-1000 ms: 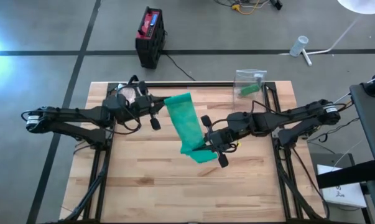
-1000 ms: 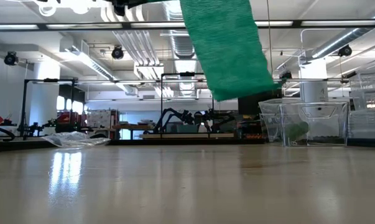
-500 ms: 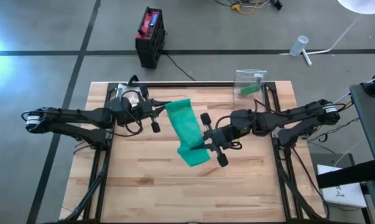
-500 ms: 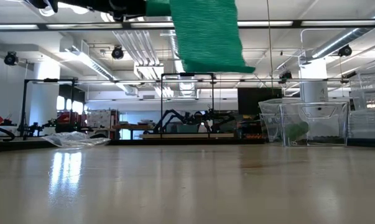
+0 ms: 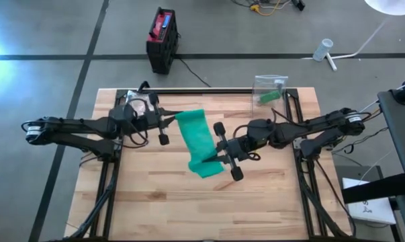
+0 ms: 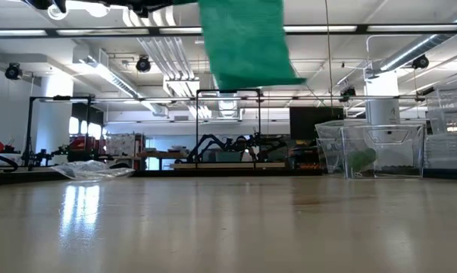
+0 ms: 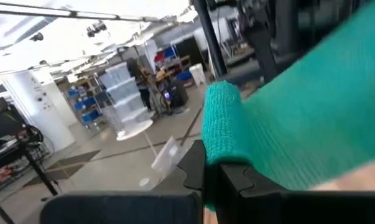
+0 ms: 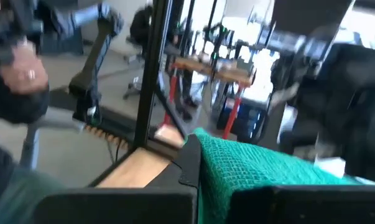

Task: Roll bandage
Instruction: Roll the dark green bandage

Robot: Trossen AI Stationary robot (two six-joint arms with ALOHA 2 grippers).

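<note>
Both arms stretched inward above the table, left hand (image 5: 166, 126) and right hand (image 5: 220, 149) each clamped shut.

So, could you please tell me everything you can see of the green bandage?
The bandage is a green strip of woven, mesh-like fabric, mostly unrolled. It is held in the air above the table, stretched between both arms. The left gripper pinches its far end, where the fabric looks rolled or folded over; the right gripper clamps the near end, which hangs crumpled. In the low view it hangs well clear of the tabletop.

No readable text, labels, numbers (any view)
</note>
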